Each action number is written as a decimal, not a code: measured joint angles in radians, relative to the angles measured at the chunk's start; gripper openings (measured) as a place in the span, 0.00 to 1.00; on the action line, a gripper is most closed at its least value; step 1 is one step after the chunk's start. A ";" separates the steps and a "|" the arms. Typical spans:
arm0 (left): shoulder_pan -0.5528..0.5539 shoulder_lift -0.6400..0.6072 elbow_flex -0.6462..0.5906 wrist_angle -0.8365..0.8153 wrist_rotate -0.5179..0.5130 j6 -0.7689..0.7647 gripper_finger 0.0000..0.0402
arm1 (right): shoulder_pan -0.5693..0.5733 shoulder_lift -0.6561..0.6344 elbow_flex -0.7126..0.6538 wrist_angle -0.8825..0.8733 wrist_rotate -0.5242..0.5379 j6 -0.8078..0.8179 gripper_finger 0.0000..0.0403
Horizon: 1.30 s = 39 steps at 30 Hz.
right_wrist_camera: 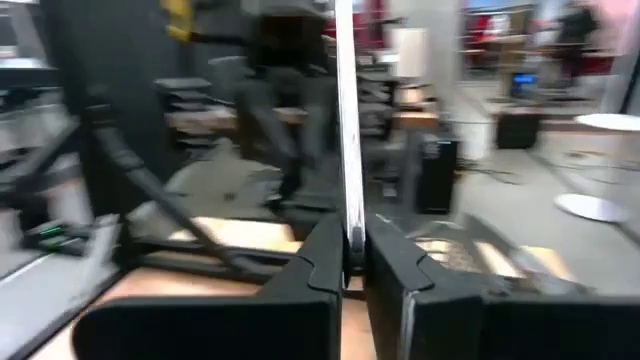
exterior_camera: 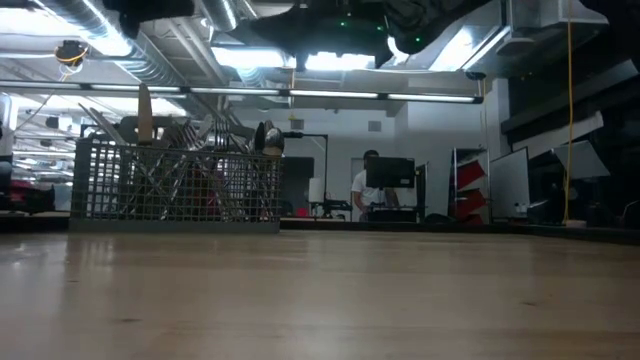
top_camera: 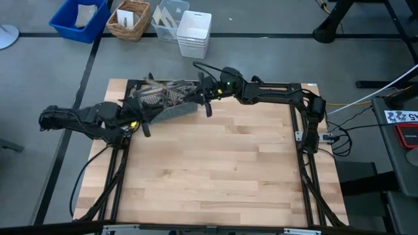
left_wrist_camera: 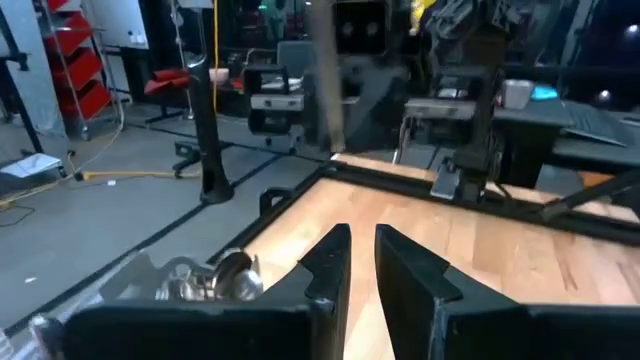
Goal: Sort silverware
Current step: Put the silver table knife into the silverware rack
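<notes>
A grey wire-mesh caddy [top_camera: 163, 99] stands at the table's far left, and the silverware [exterior_camera: 190, 135] stands upright in it, handles and bowls above its rim [exterior_camera: 175, 145]. My right gripper [top_camera: 208, 104] hovers at the caddy's right end, shut on one slim silver piece [right_wrist_camera: 345, 120]. My left gripper [top_camera: 145, 128] hangs just near of the caddy's left part. Its fingers [left_wrist_camera: 325, 255] stand a little apart with bare wood showing between them. Spoon bowls [left_wrist_camera: 215, 278] show beside it in the left wrist view. My right gripper pinches one end of the slim piece [right_wrist_camera: 350, 238] between its two fingers. The rest runs straight out past the fingertips, seen edge-on, so I cannot tell whether it is a fork, spoon or knife. It is lifted clear of the table and caddy.
The wooden tabletop [top_camera: 215, 170] spreads bare toward the near edge. On the floor past the far edge stand a blue bin [top_camera: 81, 19], a wicker basket [top_camera: 129, 19] and a white bin [top_camera: 194, 32]. A person [exterior_camera: 365, 185] sits far back in the room.
</notes>
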 joint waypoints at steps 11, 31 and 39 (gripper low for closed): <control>0.002 0.098 -0.070 0.168 0.000 0.139 0.11 | 0.002 0.001 0.000 -0.001 -0.118 0.026 0.06; 0.027 0.034 -0.069 0.341 -0.019 0.235 0.17 | 0.002 0.002 -0.001 -0.018 -0.129 0.046 0.06; 0.027 0.022 -0.068 0.363 -0.060 0.340 0.41 | 0.002 0.002 -0.001 -0.018 -0.129 0.045 0.06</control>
